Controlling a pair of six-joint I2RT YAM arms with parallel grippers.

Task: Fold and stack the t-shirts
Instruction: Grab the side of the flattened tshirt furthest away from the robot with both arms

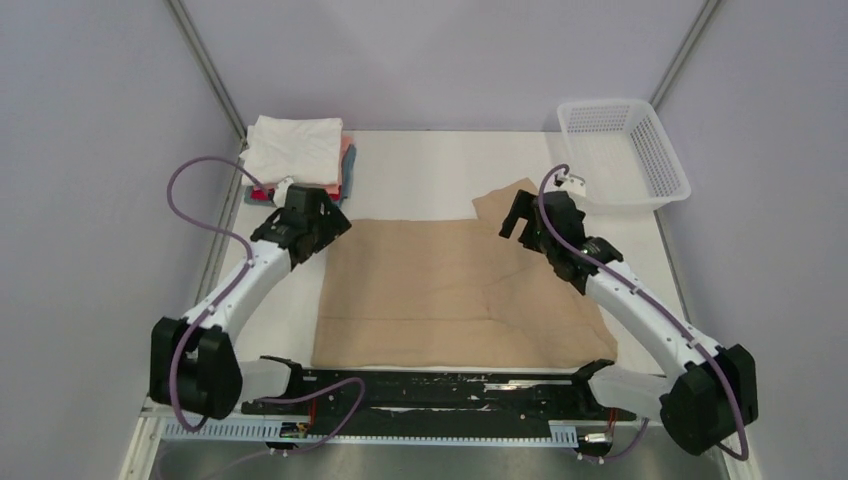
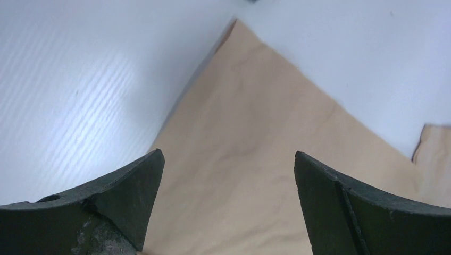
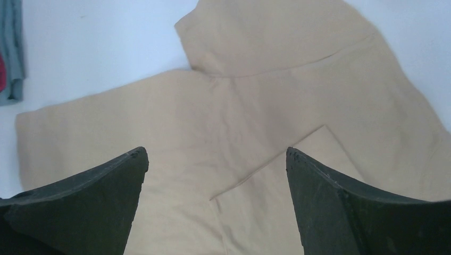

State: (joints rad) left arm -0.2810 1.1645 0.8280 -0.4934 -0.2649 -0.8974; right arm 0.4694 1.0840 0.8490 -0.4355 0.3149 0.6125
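Tan t-shirt [image 1: 450,290]: plain, flat, part-folded, at centre of bench [image 1: 430,165]. Long axis L-R; one sleeve points to far edge. Folded stack [image 1: 295,150]: far-left corner. L hand [image 1: 330,220] & R hand [image 1: 515,222]: jaws spread, empty, over shirt's far edge.

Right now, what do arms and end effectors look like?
The left arm and right arm have white links and black joints. A purple cable loops along each. The left end effector and right end effector are black, with two wedge-shaped fingers.
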